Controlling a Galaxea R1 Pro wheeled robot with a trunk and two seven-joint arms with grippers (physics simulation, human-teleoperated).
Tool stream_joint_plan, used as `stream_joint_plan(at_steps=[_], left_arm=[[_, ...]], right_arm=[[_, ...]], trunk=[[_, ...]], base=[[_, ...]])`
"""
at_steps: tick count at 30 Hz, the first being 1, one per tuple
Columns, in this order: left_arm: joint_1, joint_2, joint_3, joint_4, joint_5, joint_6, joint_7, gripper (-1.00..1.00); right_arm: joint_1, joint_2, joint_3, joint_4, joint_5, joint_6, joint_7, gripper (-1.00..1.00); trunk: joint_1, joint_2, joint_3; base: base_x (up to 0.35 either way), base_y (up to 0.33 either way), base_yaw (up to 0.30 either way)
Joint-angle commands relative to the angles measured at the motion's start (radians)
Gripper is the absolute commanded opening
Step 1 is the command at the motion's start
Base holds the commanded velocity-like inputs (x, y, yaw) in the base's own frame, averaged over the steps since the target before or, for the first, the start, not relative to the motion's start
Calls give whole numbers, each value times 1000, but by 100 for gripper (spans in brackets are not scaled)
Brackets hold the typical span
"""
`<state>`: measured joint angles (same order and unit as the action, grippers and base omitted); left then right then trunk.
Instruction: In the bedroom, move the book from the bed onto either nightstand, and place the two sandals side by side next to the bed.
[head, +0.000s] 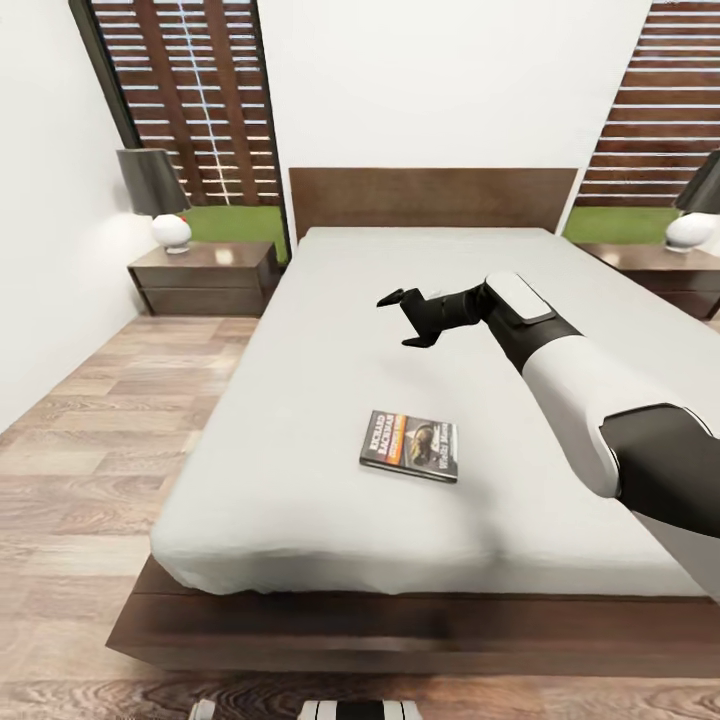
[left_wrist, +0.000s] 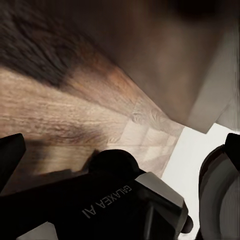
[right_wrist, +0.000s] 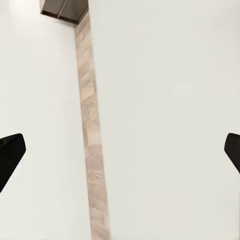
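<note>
Head view: the right gripper (head: 408, 318) hovered over the bed (head: 300, 470), fingers spread and empty, beyond the book (head: 409, 446), which lay flat on the pale smooth mattress near the foot. A clean pickup would likely need a low approach at one thin edge. A dark glossy nightstand (head: 205, 277) stood left of the headboard.

Left wrist view: wood-plank floor (left_wrist: 55, 112); finger state could not be told.

Right wrist view: spread fingertips (right_wrist: 10, 155) over plain mattress.
</note>
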<state>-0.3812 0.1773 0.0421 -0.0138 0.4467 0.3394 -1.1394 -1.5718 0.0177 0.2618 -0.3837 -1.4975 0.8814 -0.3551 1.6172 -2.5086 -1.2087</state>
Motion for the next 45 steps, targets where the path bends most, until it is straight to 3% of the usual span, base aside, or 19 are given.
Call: stream_joint_plan(at_steps=[1, 7, 25, 35, 45], left_arm=[[1, 2, 4, 0, -1, 10, -11, 100], [12, 11, 4, 0, -5, 7, -69, 100], [16, 13, 4, 0, -46, 4, -91, 100], [16, 13, 4, 0, -49, 4, -92, 100], [16, 14, 4, 0, -49, 4, -93, 100]], right_arm=[[-1, -1, 5, -1, -11, -1, -9, 100], [-1, -1, 4, 1, -10, -1, -9, 100], [-1, -3, 1, 9, -11, 0, -10, 100], [-1, -15, -1, 115, -19, 2, -2, 100], [-1, -51, 0, 223, -18, -20, 6, 100]], trunk=[[0, 0, -1], [0, 0, -1], [0, 0, -1], [0, 0, -1], [0, 0, -1]], base=[[30, 0, 205], [12, 0, 213], [2, 0, 59], [0, 0, 1], [0, 0, 0]])
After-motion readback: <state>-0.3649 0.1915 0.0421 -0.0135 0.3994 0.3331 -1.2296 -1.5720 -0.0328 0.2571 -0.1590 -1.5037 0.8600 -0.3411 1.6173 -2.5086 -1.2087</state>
